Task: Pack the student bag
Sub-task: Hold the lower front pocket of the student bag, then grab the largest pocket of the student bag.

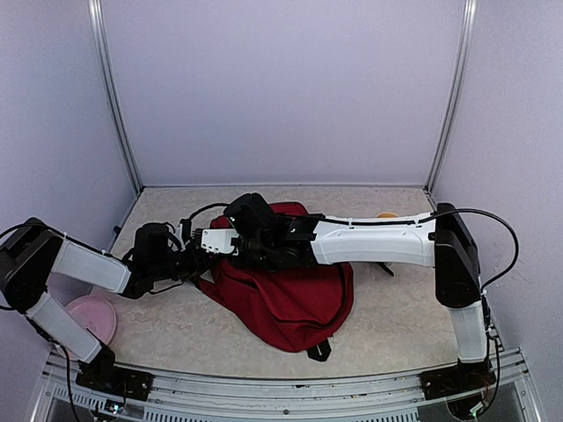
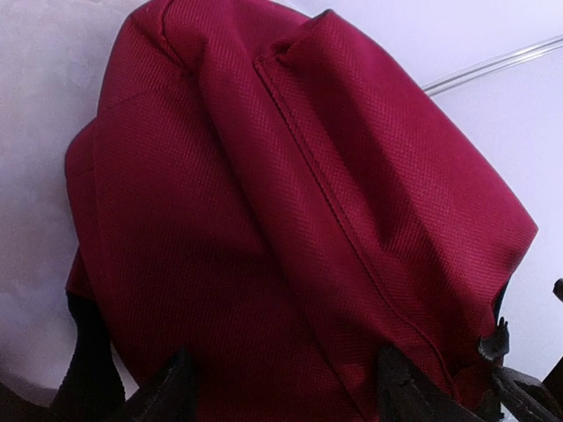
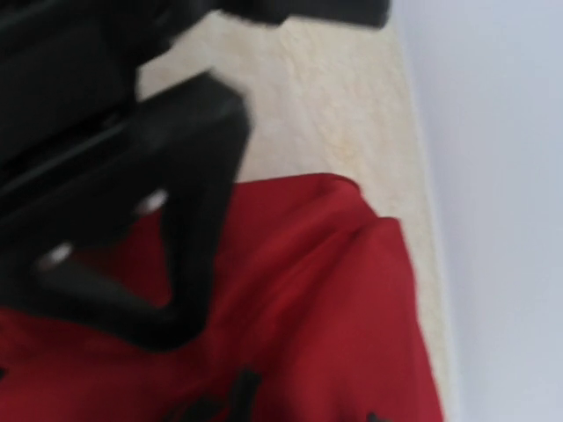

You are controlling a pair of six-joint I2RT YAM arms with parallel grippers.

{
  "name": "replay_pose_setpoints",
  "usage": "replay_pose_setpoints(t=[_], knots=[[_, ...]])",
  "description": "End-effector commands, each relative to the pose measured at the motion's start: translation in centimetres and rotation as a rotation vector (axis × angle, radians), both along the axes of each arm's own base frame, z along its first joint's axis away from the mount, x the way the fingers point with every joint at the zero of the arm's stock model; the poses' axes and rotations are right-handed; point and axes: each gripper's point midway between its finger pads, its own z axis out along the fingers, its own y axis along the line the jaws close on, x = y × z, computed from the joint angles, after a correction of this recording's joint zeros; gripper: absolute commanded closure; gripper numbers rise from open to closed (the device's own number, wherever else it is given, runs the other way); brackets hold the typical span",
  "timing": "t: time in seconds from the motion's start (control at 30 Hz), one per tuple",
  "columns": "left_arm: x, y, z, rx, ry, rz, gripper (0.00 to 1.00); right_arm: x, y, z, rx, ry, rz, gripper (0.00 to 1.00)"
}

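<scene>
Nearest the arm bases, a pink dish [image 1: 92,316] is seen to the near left of the student bag [image 1: 290,294], which lies slumped mid-desk [image 1: 176,338] with a black strap [image 1: 318,350] trailing from its near edge. At the bag's far-left edge both hands are brought together. The left hand [image 1: 189,251] is set against the fabric, its fingers [image 2: 171,391] apart with cloth filling the gap; whether that cloth is pinched cannot be told. The right hand [image 1: 215,239] is reached across the bag's top, and its state cannot be told from the blurred wrist view. Beyond the bag's far-right corner a small orange thing [image 1: 387,214] is glimpsed. The opening step is judged to be in hand: next, one edge must be held firm while the mouth is drawn wide.
</scene>
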Motion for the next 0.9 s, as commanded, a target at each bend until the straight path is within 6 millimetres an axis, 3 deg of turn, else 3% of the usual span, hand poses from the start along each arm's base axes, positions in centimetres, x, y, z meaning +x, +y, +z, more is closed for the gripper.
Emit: replay_pose_setpoints(t=[0.0,0.07,0.2,0.3,0.5,0.63,0.87], knots=[[0.6,-1.0,1.1,-0.061,-0.02,-0.034,0.4,1.6,-0.2,-0.9,-0.097,-0.069,-0.045,0.55],[0.3,-1.2,1.2,-0.076,-0.02,-0.044,0.5,1.9,0.2,-0.9,-0.108,-0.077,-0.045,0.56],[0.0,-1.6,1.6,-0.103,-0.032,-0.067,0.83,2.1,0.2,-1.8,-0.16,-0.08,-0.042,0.53],[-0.4,-1.8,1.8,-0.111,-0.037,-0.079,0.99,1.3,0.2,-2.1,-0.175,-0.045,-0.013,0.49],[-0.9,-2.3,2.8,-0.127,-0.075,-0.099,1.0,1.8,-0.4,-2.6,-0.191,-0.049,-0.048,0.65],[-1.1,-2.4,3.8,-0.134,-0.1,-0.103,1.0,1.6,-0.5,-3.4,-0.203,-0.033,-0.048,0.71],[-1.2,-1.9,4.7,-0.114,-0.13,-0.086,1.0,2.5,-1.6,-2.2,-0.175,-0.033,-0.111,1.0]])
